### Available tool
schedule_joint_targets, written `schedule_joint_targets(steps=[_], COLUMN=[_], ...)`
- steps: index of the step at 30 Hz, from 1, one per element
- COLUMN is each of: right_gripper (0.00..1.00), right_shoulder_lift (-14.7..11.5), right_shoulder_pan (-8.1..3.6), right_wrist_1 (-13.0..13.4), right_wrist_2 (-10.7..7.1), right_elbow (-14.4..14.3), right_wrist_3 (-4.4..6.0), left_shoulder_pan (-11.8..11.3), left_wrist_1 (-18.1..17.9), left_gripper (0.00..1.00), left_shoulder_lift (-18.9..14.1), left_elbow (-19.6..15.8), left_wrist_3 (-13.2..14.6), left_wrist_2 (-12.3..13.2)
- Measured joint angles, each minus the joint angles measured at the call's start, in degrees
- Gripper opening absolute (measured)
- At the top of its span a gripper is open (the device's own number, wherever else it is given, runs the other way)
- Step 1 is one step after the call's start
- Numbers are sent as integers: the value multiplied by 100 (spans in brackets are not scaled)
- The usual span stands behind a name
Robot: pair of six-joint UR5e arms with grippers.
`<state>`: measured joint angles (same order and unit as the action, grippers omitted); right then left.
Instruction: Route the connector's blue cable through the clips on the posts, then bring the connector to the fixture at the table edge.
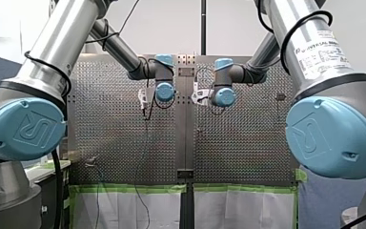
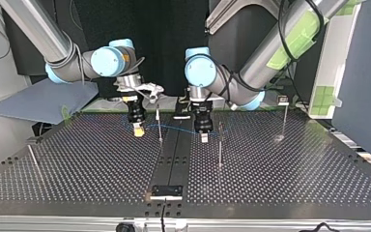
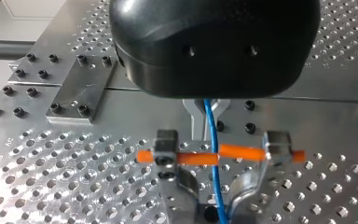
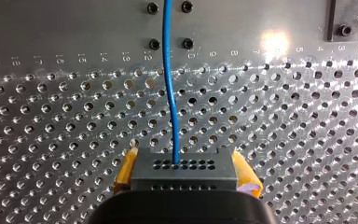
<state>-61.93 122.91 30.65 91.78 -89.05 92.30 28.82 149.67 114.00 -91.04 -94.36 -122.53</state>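
Right hand (image 2: 138,128) is clamped on the connector (image 4: 185,170), with yellow pads (image 4: 246,175) squeezing both sides. Its own wrist housing cuts off everything behind that. The cable (image 4: 169,93) comes out of the connector's face and runs ahead over the bench (image 2: 280,183) until it leaves that view. From the camera across the bench it's a super thin blue line strung from the right hand past the first post (image 2: 159,123) to the left hand (image 2: 204,137) and on toward a second post (image 2: 220,147). From there I honestly can't tell whether it sits in anything on those posts. In the left wrist view the black housing hides most of the left hand, but the bit of metal fingers (image 3: 196,120) poking out looks pinched together on the cable, which runs between them. Just ahead sits a clip (image 3: 165,151) with an orange bar (image 3: 242,153). The cable crosses that bar, but whether it goes over or under is hard to call. The connector is near the first post, well apart from the fixture (image 2: 166,192) at the bench edge. The front view is mostly big arm joints, with both hands tiny and the cable barely showing.
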Motion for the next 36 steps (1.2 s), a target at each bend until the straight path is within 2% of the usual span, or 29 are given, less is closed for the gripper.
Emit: schedule_joint_targets(steps=[10,15,23,36], right_gripper=[0,0,0,0], right_shoulder_lift=[3,6,7,5], right_shoulder_pan=[8,-16,-44,-86], right_wrist_1=[-176,-256,-255,-63], right_wrist_2=[19,104,221,253], right_elbow=[-29,-187,-452,-814], right_wrist_3=[0,-13,-25,-26], left_shoulder_pan=[75,150,307,477], left_wrist_1=[-129,-137,-262,-688], left_gripper=[0,0,0,0], left_shoulder_lift=[4,84,331,372], left_elbow=[-173,-220,-348,-861], left_wrist_3=[-4,10,4,4], left_wrist_2=[29,32,3,15])
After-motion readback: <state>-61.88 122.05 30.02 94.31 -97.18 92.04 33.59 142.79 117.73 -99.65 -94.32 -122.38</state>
